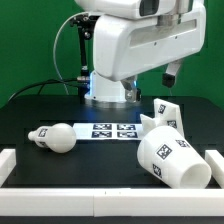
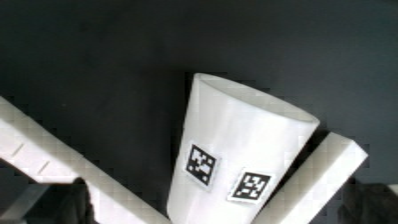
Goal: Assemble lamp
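Observation:
The white lamp shade [image 1: 172, 155] lies on its side at the front of the exterior view's right, its tags facing up. The blocky lamp base [image 1: 164, 112] lies just behind it. The rounded bulb [image 1: 56, 137] lies on the black table at the exterior view's left. My gripper [image 1: 171, 75] hangs high over the base and touches nothing. In the wrist view the shade [image 2: 240, 135] fills the middle, well below my gripper [image 2: 210, 212]. The dark fingers [image 2: 39, 198] show blurred at both lower corners, wide apart with nothing held.
The marker board [image 1: 112, 130] lies flat in the middle of the table, between bulb and base. White border rails [image 1: 100, 198] run along the table's edges; two of them [image 2: 63, 150] flank the shade in the wrist view. The arm's white body [image 1: 125, 45] fills the back.

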`<state>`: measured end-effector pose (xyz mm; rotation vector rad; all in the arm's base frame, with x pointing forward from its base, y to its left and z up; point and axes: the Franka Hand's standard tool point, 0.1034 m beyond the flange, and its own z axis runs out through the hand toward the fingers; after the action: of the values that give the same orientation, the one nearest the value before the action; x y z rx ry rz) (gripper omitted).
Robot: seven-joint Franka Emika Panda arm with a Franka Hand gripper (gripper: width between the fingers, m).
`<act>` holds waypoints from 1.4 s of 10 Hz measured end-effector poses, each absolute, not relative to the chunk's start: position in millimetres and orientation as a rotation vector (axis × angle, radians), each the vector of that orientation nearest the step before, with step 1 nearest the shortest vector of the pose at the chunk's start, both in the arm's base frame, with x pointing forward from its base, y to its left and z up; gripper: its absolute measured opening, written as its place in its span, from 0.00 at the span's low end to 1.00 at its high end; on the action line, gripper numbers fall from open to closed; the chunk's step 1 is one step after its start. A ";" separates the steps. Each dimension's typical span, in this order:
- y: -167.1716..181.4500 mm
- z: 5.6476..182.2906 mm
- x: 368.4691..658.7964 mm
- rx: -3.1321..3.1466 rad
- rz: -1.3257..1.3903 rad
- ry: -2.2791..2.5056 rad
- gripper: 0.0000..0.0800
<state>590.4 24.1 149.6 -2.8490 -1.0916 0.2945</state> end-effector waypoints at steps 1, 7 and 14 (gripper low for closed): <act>23.6 149.3 590.4 -2.849 0.295 -1.092 0.87; 30.0 117.3 623.8 -2.953 0.232 -1.006 0.87; 45.9 99.0 634.8 -3.044 0.245 -0.781 0.87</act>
<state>634.8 45.9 99.0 -3.0437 -0.7813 0.2448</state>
